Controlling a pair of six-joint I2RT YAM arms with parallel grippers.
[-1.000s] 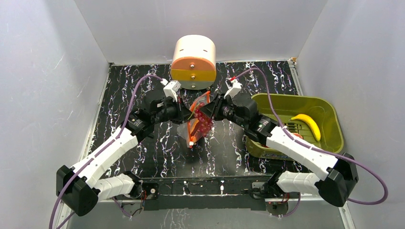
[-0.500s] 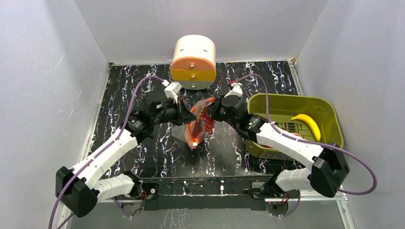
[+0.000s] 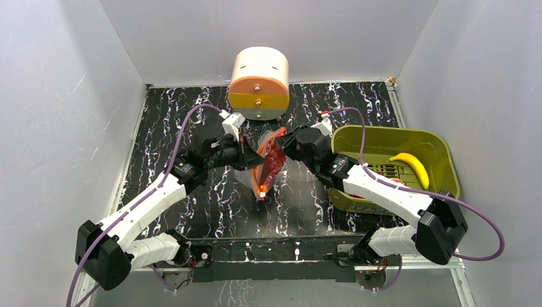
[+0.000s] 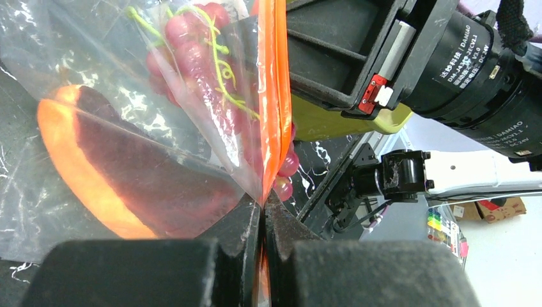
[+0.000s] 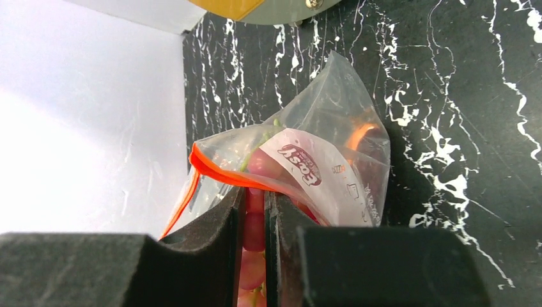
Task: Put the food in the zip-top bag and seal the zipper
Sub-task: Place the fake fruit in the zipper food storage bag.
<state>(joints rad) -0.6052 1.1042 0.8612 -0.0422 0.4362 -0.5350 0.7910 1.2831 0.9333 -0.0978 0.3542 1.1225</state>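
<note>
The clear zip-top bag (image 3: 258,178) hangs above the table's middle between my two grippers. My left gripper (image 3: 253,156) is shut on the bag's orange-red zipper strip (image 4: 276,96), pinched at the jaws (image 4: 262,214). My right gripper (image 3: 280,152) is shut on a bunch of red grapes (image 3: 273,160) with a green stem, at the bag's mouth. In the right wrist view the grapes (image 5: 254,211) sit between the jaws, under the zipper (image 5: 217,173). Through the bag (image 4: 96,70) I see grapes (image 4: 192,45) and an orange curved slice (image 4: 64,147). A yellow banana (image 3: 412,167) lies in the bin.
An olive-green bin (image 3: 444,153) stands at the right, under my right forearm. A white and orange cylinder (image 3: 259,80) stands at the back centre, close behind the bag. Grey walls enclose the black marbled table (image 3: 166,115).
My right wrist has shifted back and to the right, carrying the grapes further along the bag's mouth. My left gripper has moved slightly right, still holding the zipper edge.
</note>
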